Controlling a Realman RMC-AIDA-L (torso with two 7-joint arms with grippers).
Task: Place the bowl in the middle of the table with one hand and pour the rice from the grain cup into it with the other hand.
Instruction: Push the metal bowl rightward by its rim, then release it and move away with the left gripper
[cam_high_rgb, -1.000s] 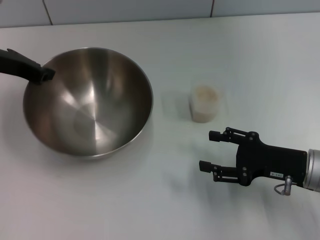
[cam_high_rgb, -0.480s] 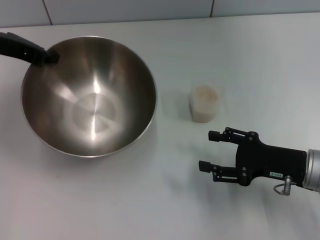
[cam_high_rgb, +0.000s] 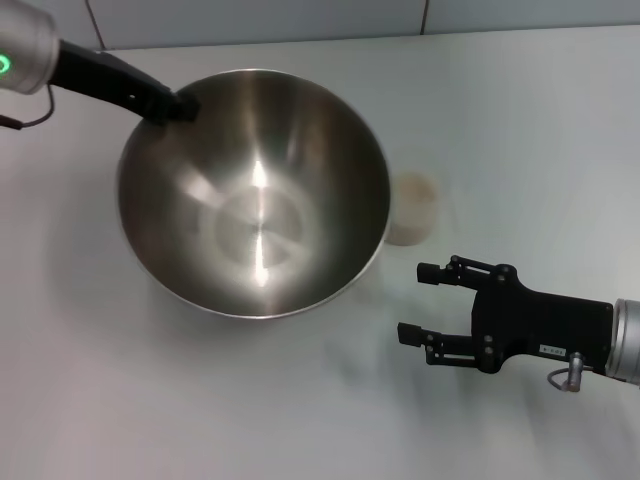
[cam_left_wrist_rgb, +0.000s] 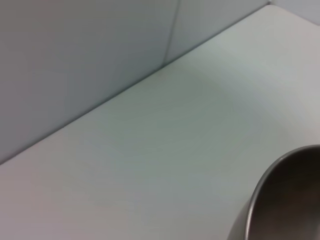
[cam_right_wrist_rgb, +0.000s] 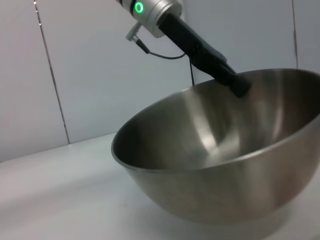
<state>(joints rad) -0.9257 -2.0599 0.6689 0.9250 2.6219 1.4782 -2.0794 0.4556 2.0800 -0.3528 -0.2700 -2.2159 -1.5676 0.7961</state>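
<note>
The steel bowl (cam_high_rgb: 255, 190) hangs tilted above the white table (cam_high_rgb: 520, 120), near its middle. My left gripper (cam_high_rgb: 180, 105) is shut on the bowl's far left rim and holds it up. The right wrist view shows the bowl (cam_right_wrist_rgb: 225, 160) with the left gripper (cam_right_wrist_rgb: 237, 85) clamped on its rim; the left wrist view shows only a piece of the rim (cam_left_wrist_rgb: 270, 200). The clear grain cup (cam_high_rgb: 415, 210) with pale rice stands just right of the bowl, partly hidden by its rim. My right gripper (cam_high_rgb: 417, 300) is open and empty, in front of the cup.
A grey wall (cam_high_rgb: 300, 20) runs along the table's far edge. The bowl casts a shadow on the table below it (cam_high_rgb: 330, 340).
My left gripper has carried the bowl to the right, towards the table's middle, so its rim now covers part of the cup. The right arm has not moved.
</note>
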